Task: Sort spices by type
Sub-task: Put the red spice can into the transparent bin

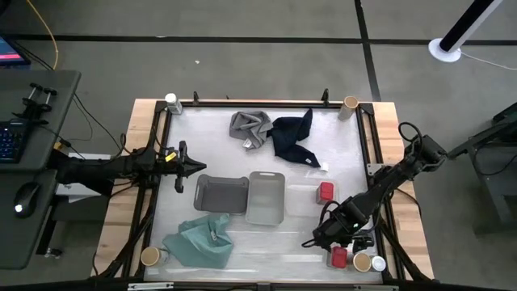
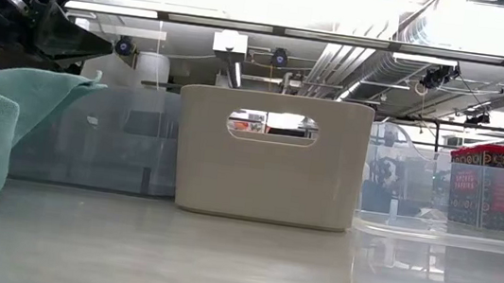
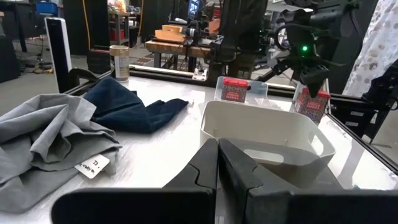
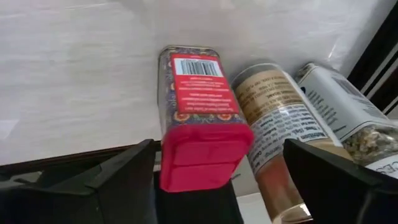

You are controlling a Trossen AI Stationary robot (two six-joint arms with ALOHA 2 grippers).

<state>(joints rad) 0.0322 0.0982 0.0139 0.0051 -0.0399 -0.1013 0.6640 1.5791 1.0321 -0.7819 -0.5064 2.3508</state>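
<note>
- The bench [image 1: 339,141] carries a grey cloth [image 1: 250,127] and a navy cloth [image 1: 292,134] touching near the far edge, and a teal cloth [image 1: 198,240] at the near left.
- A dark grey tray [image 1: 220,194] and a pale tray [image 1: 266,197] sit side by side in the middle; a clear tray [image 1: 300,201] beside them holds one red jar [image 1: 325,191].
- The right end effector [image 4: 214,163], fingers spread wide, hovers over another red jar [image 1: 338,257] at the near right corner, with a tan-topped jar [image 1: 362,263] and a white-capped jar [image 1: 378,264] just beside it.
- The left end effector [image 1: 184,166], pressed together, waits at the left.
- Other jars stand at the bench corners.
</note>
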